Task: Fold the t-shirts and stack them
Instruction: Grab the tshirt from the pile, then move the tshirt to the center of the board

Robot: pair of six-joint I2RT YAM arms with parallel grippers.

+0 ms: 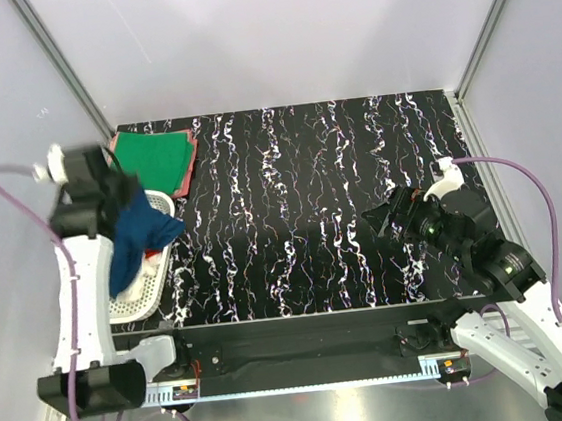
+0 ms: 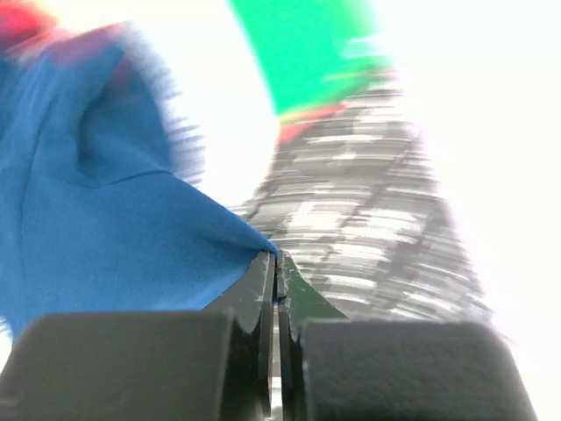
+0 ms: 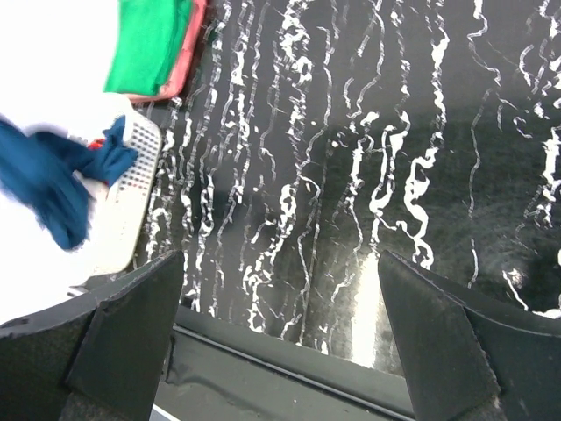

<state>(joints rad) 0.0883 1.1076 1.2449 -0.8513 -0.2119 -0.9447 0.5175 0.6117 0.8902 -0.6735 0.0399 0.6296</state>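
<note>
My left gripper (image 1: 122, 195) is raised over the white lattice basket (image 1: 140, 301) at the left edge, shut on a navy blue t-shirt (image 1: 133, 241) that hangs down from it. The left wrist view shows the blue cloth (image 2: 105, 237) pinched between the closed fingertips (image 2: 277, 263). A folded green t-shirt (image 1: 157, 155) lies on a reddish-pink one (image 1: 185, 178) at the far left corner. A bit of red cloth (image 1: 153, 252) shows in the basket. My right gripper (image 1: 391, 221) is open and empty above the mat on the right, seen also in the right wrist view (image 3: 280, 307).
The black mat with white marbling (image 1: 301, 208) covers the table. White walls with metal corner posts (image 1: 65, 67) close in the sides. The mat's near edge meets a black rail (image 3: 289, 360).
</note>
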